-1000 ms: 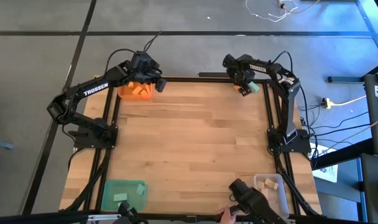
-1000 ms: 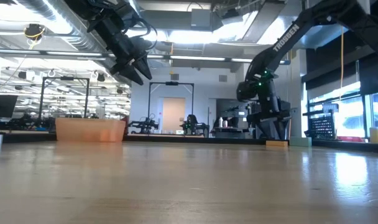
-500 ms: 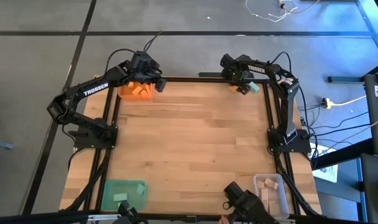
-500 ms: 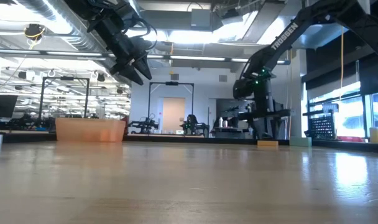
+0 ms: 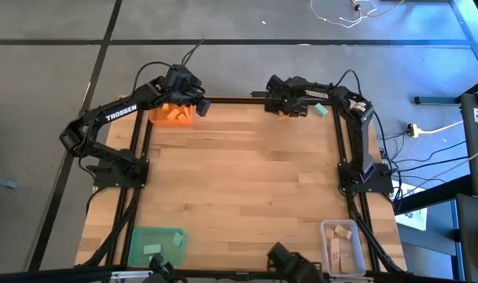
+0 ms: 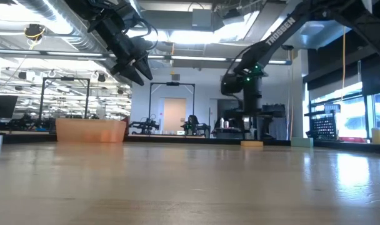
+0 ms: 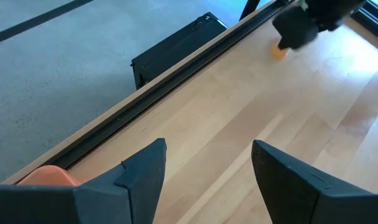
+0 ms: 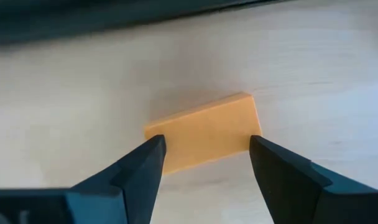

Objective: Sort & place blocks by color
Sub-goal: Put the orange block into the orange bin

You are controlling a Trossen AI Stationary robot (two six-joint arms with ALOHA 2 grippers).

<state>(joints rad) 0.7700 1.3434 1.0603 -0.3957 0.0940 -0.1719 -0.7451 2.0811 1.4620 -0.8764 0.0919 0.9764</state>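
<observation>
My right gripper (image 5: 281,109) is at the table's far edge, right of middle, shut on an orange block (image 8: 204,132). The block also shows in the low view (image 6: 252,144) and the left wrist view (image 7: 279,52). A teal block (image 5: 321,110) lies flat on the table to the gripper's right. My left gripper (image 5: 195,104) hangs open and empty above the table by the orange tray (image 5: 172,115), which holds orange blocks. The tray's corner shows in the left wrist view (image 7: 49,175). My right gripper pinches the orange block's two short ends (image 8: 254,121) between its two fingertips. The fingers come from above and lie across the block. The block lies level at table height; I cannot tell whether it is clear of the wood.
A green tray (image 5: 155,242) with pale green blocks stands at the near left. A clear tray (image 5: 343,242) with wood blocks stands at the near right. A dark object (image 5: 290,261) sits at the near edge. The black frame rail (image 5: 247,99) runs along the far edge.
My right gripper has gone toward the table's left edge along the far rail, and the orange block has gone with it at table height. The teal block has stayed where it was. The dark object at the near edge has shifted left.
</observation>
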